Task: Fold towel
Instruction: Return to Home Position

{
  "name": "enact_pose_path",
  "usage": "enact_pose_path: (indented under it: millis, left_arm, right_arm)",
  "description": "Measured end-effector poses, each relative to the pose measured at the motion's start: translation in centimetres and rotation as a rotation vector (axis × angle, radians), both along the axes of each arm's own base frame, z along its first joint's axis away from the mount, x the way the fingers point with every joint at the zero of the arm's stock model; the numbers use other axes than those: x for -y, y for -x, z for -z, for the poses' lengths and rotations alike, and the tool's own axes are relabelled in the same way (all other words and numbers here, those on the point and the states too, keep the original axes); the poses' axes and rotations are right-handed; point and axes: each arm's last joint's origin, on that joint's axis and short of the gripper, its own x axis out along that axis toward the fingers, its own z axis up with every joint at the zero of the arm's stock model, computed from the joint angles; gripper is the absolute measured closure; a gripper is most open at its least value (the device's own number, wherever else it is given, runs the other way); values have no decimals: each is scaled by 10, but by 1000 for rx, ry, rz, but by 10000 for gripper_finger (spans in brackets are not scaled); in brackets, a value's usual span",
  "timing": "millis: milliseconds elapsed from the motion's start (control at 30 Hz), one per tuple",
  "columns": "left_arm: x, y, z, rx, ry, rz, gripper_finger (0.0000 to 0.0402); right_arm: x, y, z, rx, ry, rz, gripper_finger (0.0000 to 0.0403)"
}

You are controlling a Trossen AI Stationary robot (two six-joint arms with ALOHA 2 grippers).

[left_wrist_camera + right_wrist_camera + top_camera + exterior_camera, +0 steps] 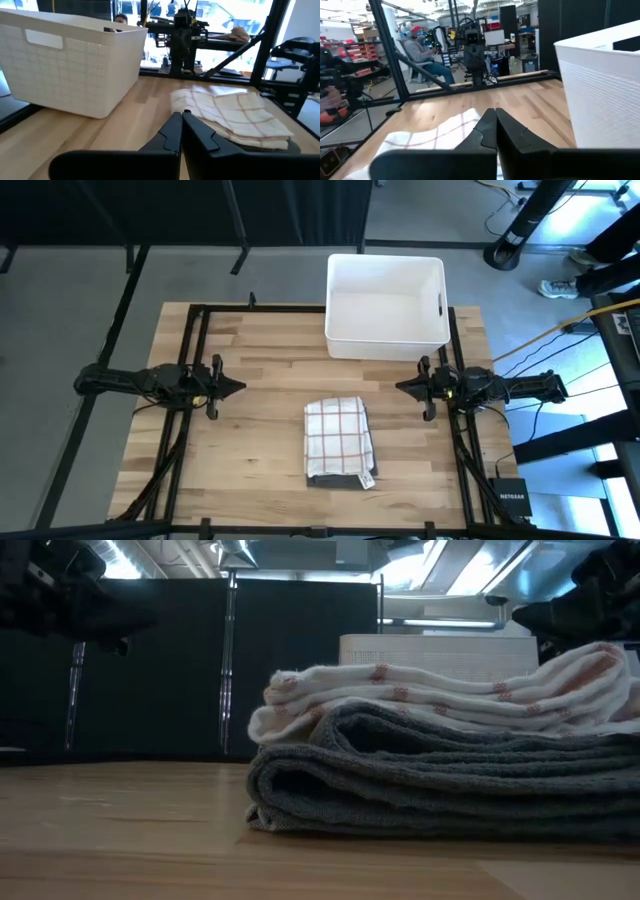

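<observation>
White checked towel point(338, 430) folded, stacked atop gray towel point(430, 780)

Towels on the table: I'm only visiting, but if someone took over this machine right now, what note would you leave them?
Left pincer: shut, holding nothing, above the table on its left side.
Right pincer: shut, holding nothing, on the right side.
The white checked towel lies folded on top of the folded gray towel, in front of the white basket.
Done: folding and stacking, by the look of it.
Left: probably just parking the arms.
</observation>
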Motion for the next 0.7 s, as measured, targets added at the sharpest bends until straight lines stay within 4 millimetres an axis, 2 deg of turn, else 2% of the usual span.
enact_pose_path:
  millis: [267, 467, 700]
  left_arm:
    - [0, 0, 0, 5, -10, -13, 401]
    - [-1, 0, 0, -11, -104, -31, 400]
    - [-1, -1, 1, -1, 3, -35, 400]
  right_arm:
    - [0, -1, 1, -13, 0, 4, 402]
    - [0, -1, 2, -18, -3, 3, 386]
    - [0, -1, 2, -20, -3, 3, 372]
